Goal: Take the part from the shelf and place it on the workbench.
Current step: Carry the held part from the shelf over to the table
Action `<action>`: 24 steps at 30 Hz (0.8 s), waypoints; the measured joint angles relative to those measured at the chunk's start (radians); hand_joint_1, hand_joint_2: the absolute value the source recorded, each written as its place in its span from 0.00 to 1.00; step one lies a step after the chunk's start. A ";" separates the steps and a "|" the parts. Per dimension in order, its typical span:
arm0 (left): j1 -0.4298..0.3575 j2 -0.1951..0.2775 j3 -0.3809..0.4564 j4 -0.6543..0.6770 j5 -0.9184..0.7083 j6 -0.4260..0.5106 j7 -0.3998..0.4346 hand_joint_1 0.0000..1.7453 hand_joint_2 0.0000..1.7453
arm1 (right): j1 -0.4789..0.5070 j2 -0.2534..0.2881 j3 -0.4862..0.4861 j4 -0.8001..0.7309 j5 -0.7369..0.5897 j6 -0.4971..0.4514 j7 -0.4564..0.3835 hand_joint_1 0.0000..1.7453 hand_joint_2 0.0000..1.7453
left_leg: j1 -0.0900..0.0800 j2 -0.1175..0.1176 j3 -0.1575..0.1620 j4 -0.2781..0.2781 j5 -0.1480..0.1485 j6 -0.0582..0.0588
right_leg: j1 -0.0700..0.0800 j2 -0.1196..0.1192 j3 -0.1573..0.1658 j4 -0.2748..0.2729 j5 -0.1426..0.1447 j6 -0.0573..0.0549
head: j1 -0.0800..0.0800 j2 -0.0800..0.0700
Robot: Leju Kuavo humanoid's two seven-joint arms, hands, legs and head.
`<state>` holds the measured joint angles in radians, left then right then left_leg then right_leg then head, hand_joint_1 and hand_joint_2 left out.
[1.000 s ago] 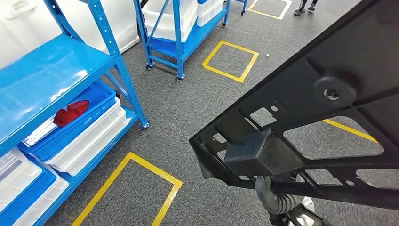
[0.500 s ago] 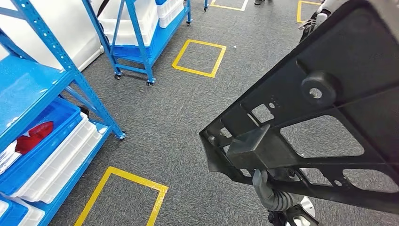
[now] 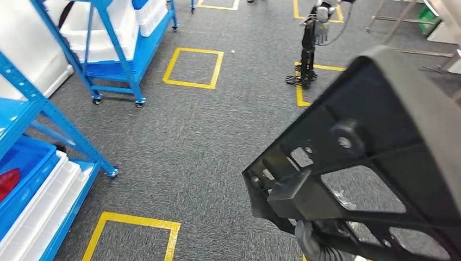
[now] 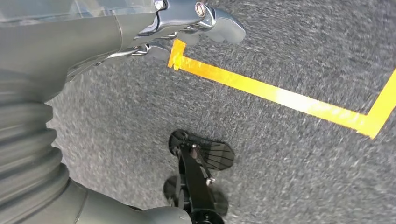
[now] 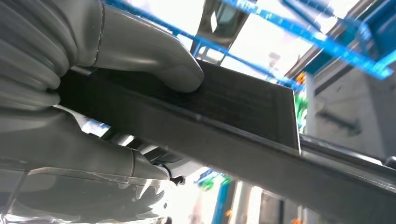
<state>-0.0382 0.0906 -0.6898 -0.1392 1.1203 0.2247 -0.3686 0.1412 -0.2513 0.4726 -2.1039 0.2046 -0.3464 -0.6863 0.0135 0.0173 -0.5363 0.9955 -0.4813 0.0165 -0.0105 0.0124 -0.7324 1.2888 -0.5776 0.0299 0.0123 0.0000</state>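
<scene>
A large black plastic part, a flat frame with cut-outs and a round boss, hangs tilted above the floor on the right side of the head view. In the right wrist view my right hand grips the edge of this part, the thumb pressed on one face and the other fingers under it. In the left wrist view my left hand hangs over the grey carpet and holds nothing, its fingers apart.
A blue shelf with blue and white bins stands at the left; one bin holds a red piece. A blue wheeled cart is further back. Yellow tape squares mark the carpet. A dark slender stand rises beyond the part.
The whole picture has shifted: the camera has turned to the right, so the shelf has slid off to the left. The part stays held in my right hand.
</scene>
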 joint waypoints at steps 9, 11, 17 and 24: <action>-0.008 -0.014 -0.016 0.000 -0.003 -0.016 -0.002 0.00 1.00 | 0.019 -0.039 0.029 -0.009 -0.030 -0.049 0.000 1.00 1.00 | -0.009 0.098 0.028 -0.001 -0.023 -0.031 | 0.012 -0.063 0.150 -0.279 0.118 -0.034 | -0.004 0.000; -0.010 -0.017 -0.019 0.000 -0.003 -0.017 -0.003 0.00 1.00 | 0.020 -0.041 0.029 -0.011 -0.042 -0.050 0.000 1.00 1.00 | -0.005 0.073 0.023 0.026 -0.047 -0.041 | 0.008 -0.041 0.155 -0.288 0.123 -0.047 | -0.006 0.000; -0.003 -0.021 -0.026 0.000 0.007 -0.019 -0.012 0.00 1.00 | 0.019 -0.044 0.028 -0.009 -0.077 -0.034 0.000 1.00 1.00 | -0.002 -0.010 -0.104 0.280 -0.135 -0.045 | 0.010 0.036 0.160 -0.291 0.127 -0.058 | -0.008 0.000; -0.006 -0.021 -0.031 0.000 0.012 -0.024 -0.020 0.00 1.00 | 0.015 -0.036 0.013 -0.008 -0.115 -0.019 0.000 1.00 1.00 | -0.001 -0.091 -0.006 0.011 -0.002 -0.024 | 0.001 0.120 0.143 -0.280 0.130 -0.027 | -0.008 0.000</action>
<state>-0.0446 0.0691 -0.7207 -0.1389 1.1320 0.2011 -0.3882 0.1557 -0.2873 0.4857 -2.1123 0.0900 -0.3652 -0.6861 0.0124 -0.0736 -0.5421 1.0068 -0.4837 -0.0072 -0.0090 0.1325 -0.5893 1.0090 -0.4479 0.0029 0.0046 0.0000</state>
